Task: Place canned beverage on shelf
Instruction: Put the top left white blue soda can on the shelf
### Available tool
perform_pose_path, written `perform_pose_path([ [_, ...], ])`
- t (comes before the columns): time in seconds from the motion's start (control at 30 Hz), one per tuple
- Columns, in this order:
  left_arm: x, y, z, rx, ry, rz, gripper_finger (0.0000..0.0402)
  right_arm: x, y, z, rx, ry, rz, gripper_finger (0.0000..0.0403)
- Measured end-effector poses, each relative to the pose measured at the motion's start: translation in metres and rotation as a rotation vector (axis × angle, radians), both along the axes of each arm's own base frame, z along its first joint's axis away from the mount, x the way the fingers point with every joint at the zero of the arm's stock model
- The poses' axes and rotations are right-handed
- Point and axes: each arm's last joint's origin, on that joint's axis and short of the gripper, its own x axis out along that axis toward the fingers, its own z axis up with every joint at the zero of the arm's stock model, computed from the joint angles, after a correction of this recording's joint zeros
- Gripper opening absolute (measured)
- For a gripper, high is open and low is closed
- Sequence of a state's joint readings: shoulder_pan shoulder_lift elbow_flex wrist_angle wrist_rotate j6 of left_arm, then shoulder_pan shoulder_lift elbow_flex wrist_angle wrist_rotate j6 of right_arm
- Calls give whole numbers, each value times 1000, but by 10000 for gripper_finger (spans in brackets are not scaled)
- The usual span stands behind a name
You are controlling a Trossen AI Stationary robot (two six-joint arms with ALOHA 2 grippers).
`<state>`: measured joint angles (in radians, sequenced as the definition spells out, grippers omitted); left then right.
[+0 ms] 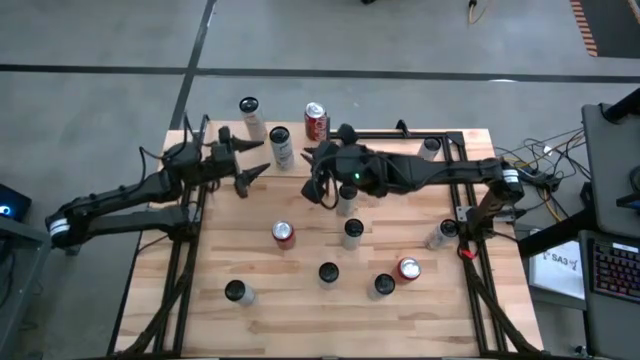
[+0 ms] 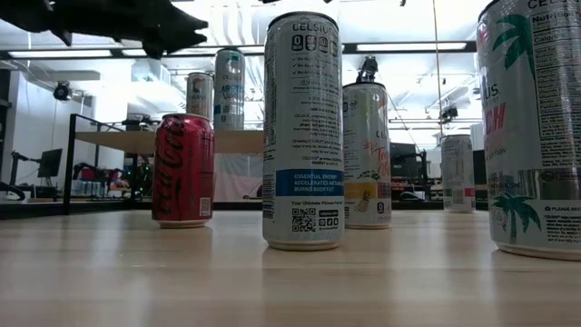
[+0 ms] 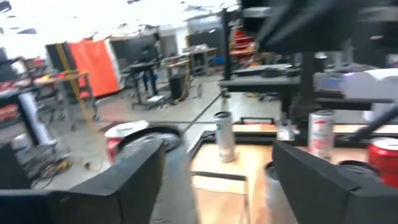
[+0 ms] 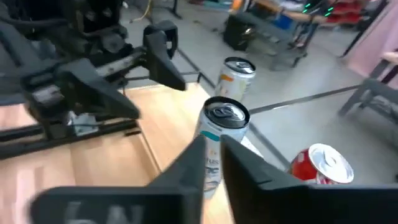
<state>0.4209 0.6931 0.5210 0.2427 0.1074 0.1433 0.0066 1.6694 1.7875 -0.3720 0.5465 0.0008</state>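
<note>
Jaws: the left gripper [image 1: 243, 163] stands spread wide and empty at about 10 o'clock on the table [image 1: 250, 262]; the right gripper [image 1: 312, 172] reaches in from 3 o'clock toward 12, its fingers [image 4: 249, 177] drawn close together in the right wrist view, nothing between them. Task items: three cans sit on the shelf [image 1: 215, 130] along the 11 to 12 o'clock edge, a pale slim can [image 1: 249, 114], a white-and-teal slim can [image 1: 281, 146] just ahead of the right gripper, and a red can [image 1: 316, 121]. About nine more cans stand upright on the tabletop at the centre and from 1 round to 8 o'clock, among them a red can [image 1: 283, 233] near centre. Handling (judged): thin aluminium, stiff if sealed but easily dented, smooth and slippery, top-heavy in the slim size; best gripped across the mid-body, jaws level. Contents: every can shows a closed-looking lid; whether any is full cannot be told
</note>
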Motion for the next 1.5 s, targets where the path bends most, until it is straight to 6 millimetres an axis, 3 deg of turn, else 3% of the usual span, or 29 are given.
perform_pose_path([
  [0.33, -17, -20, -26, 11, -39, -79, 69, 5, -25, 21, 15, 89, -23, 9],
  [0.47, -21, -21, -28, 40, -71, -75, 9, 16, -39, 23, 56, 95, 62, 9],
  [0.77, -29, -23, -15, 143, -107, -24, 3, 43, -83, 20, 120, 100, 123, 9],
  [0.97, -37, -23, -6, 176, -127, 68, 1, 43, -107, 13, 146, 94, 125, 9],
  [1.5, -42, -23, -6, 163, -137, 119, 0, 56, -113, -7, 113, 161, 199, 9],
])
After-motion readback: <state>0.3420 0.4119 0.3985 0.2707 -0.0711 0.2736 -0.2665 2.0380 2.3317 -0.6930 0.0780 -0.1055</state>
